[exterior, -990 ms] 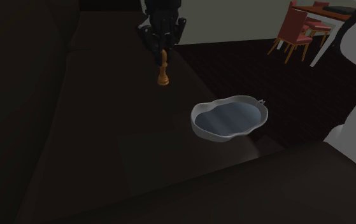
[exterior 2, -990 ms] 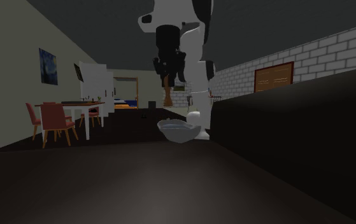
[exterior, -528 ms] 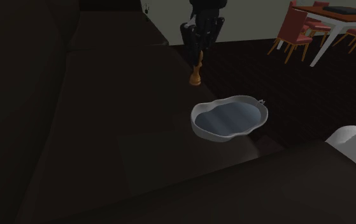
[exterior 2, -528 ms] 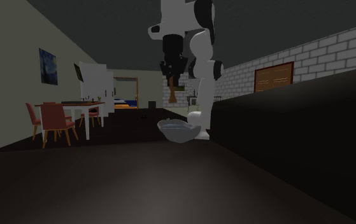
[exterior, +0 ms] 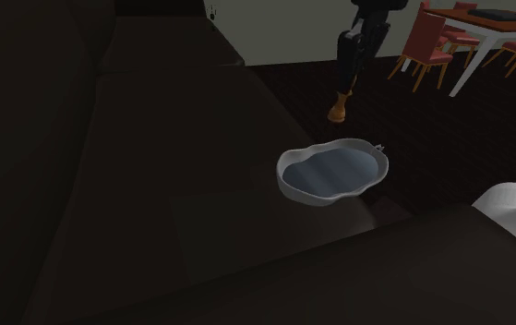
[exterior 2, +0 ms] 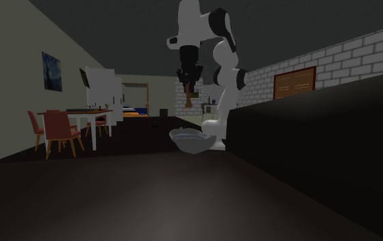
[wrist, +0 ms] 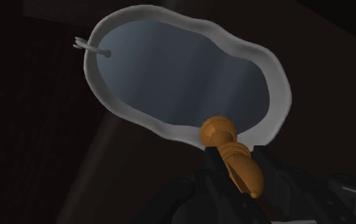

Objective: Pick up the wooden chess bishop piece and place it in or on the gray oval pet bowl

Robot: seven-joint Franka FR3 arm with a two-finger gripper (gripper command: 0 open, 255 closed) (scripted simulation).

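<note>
The brown wooden bishop (exterior: pixel 340 106) hangs in the air in my gripper (exterior: pixel 348 81), which is shut on its upper part. It sits above the rim of the grey oval bowl (exterior: pixel 331 171), toward the shoulder view's right. In the second exterior view the bishop (exterior 2: pixel 186 96) hangs under the gripper (exterior 2: pixel 186 85), well above the bowl (exterior 2: pixel 190 140). Through the wrist camera the bishop (wrist: pixel 230 153) is clasped between the black fingers (wrist: pixel 212 167), its base pointing at the near rim of the bowl (wrist: pixel 273 67), whose blue-grey inside is bare.
The bowl rests at the edge of a dark sofa seat (exterior: pixel 182 148). A small metal hook (wrist: pixel 88 46) sticks out of the bowl's rim. A white table (exterior: pixel 486 28) with red chairs (exterior: pixel 428 46) stands at the back right. A dark armrest (exterior: pixel 339 277) lies in front.
The arm has carried the bishop toward the shoulder view's right, from above the sofa seat to above the bowl's rim. The grip has not changed.
</note>
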